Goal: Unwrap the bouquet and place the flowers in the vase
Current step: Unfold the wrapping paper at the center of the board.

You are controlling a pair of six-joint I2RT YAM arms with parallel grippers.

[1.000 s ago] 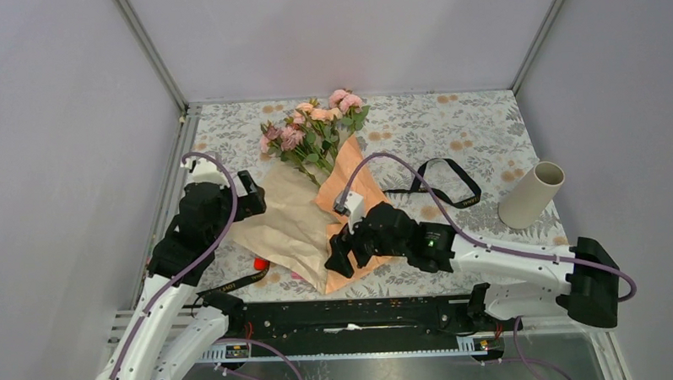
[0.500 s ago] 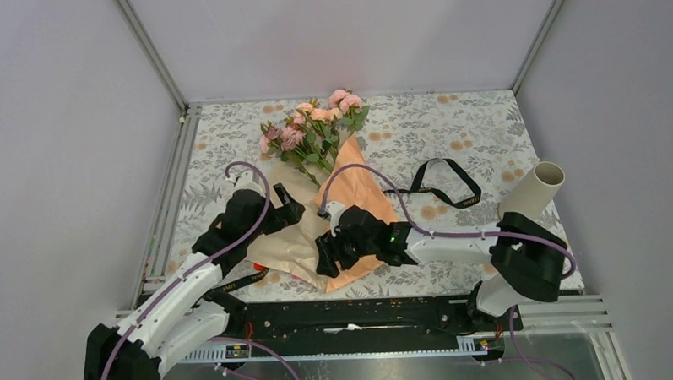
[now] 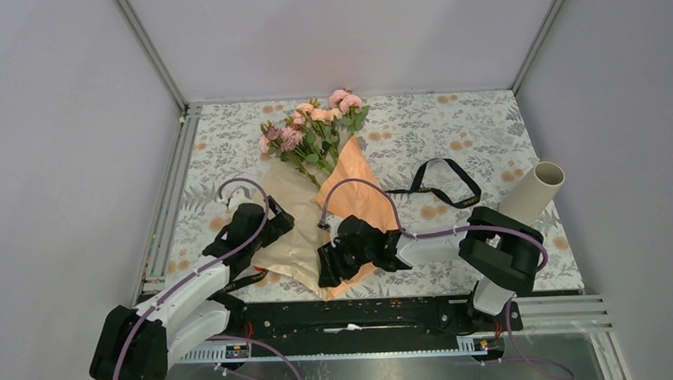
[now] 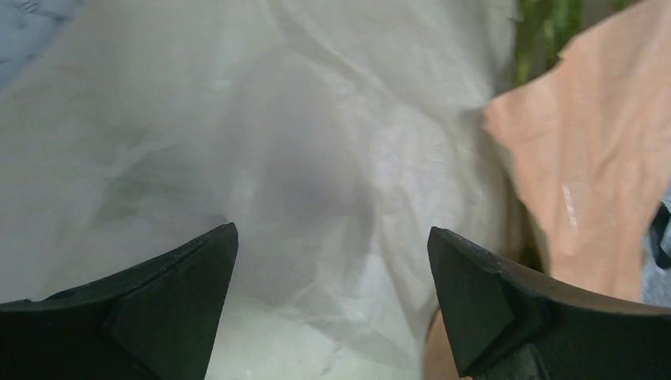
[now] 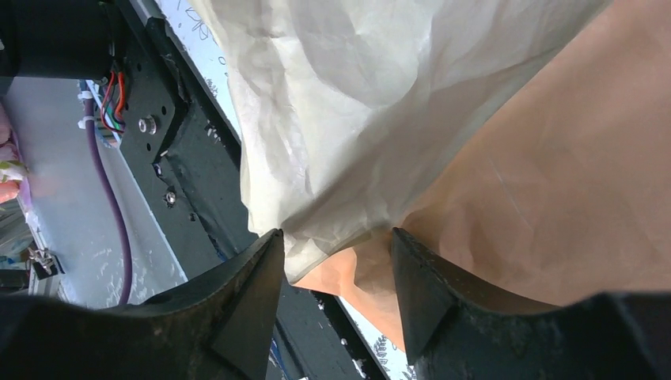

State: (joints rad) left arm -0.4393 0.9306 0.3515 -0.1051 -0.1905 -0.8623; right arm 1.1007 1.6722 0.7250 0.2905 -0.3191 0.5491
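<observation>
A bouquet (image 3: 321, 199) lies on the floral-print counter (image 3: 466, 126), with its pink and peach flowers (image 3: 314, 127) toward the far edge. Its crinkled paper is spread out, tan on the left and orange on the right. The left claw (image 4: 332, 237) gapes wide over the tan sheet. The right claw (image 5: 336, 237) sits half apart around the paper's near corner; whether it pinches the paper cannot be told. A matte cream tube vase (image 3: 532, 196) sits far right, near a loose black ribbon (image 3: 438, 182).
</observation>
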